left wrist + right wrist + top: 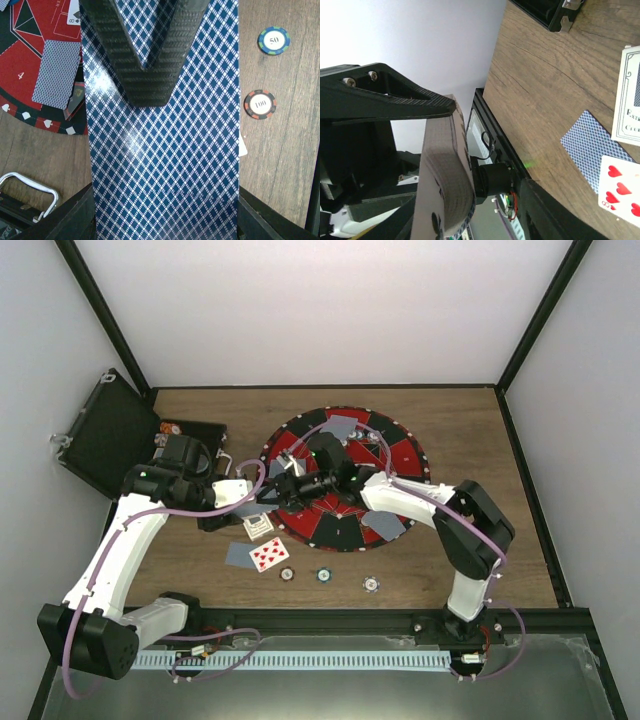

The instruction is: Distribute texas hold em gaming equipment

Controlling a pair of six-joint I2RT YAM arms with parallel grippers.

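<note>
Deck (pixel 165 165): blue-diamond backs uppermost, held above the wood at the 9 o'clock rim of the mat (pixel 405 455).
Left gripper (pixel 166 222): clamped on the deck's near end, one finger at each long edge; the deck ran out from the jaws toward 12 o'clock in the left wrist view.
Right gripper (pixel 283 489): at the deck's 3 o'clock side in the top view; one finger (pixel 150 85) was over the top card's back, not yet touching it.
Right jaws: partly apart, with the deck standing edge-on between them, not yet gripped; the upper finger at its far end was the left gripper's.
Loose cards: a face-down card (pixel 240 555) and a face-up card (pixel 268 554) with red pips, touching, on the wood at the mat's 7 o'clock, well apart from both jaws.
Mat cards: face-down at 12 o'clock (pixel 340 426) and at 5 o'clock (pixel 388 525).
Chips: a row off the mat at its 6 o'clock: 100 chip (pixel 287 573), 50 chip (pixel 324 575), white chip (pixel 372 584).
Card box (pixel 259 527): at 12 o'clock of the loose cards, just beside them.
Case (pixel 110 435): open, at the table's 10 o'clock corner.
</note>
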